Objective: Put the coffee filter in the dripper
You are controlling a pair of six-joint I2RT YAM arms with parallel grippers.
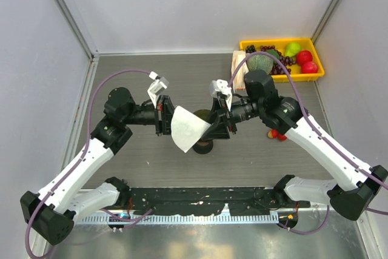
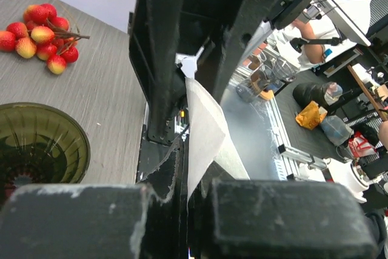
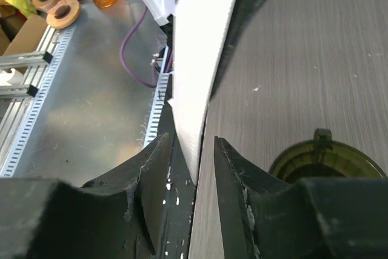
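Observation:
The coffee filter (image 1: 188, 128) is a white paper cone held in the air between my two grippers at the table's middle. My left gripper (image 1: 166, 119) is shut on its left edge; in the left wrist view the paper (image 2: 203, 125) runs up out of the pinched fingers (image 2: 189, 163). My right gripper (image 1: 217, 124) is open, with the filter's other edge (image 3: 200, 59) between its fingers (image 3: 204, 150), clear of both. The dark olive dripper (image 1: 204, 145) stands on the table just below, partly hidden by the filter. Its rim shows in both wrist views (image 2: 36, 144) (image 3: 330, 159).
A yellow tray (image 1: 316, 74) of fruit stands at the back right, with an upright pack of white papers (image 1: 237, 68) at its left side. A bunch of red fruit (image 1: 277, 134) (image 2: 42, 34) lies under the right arm. Grey walls close the left, back and right.

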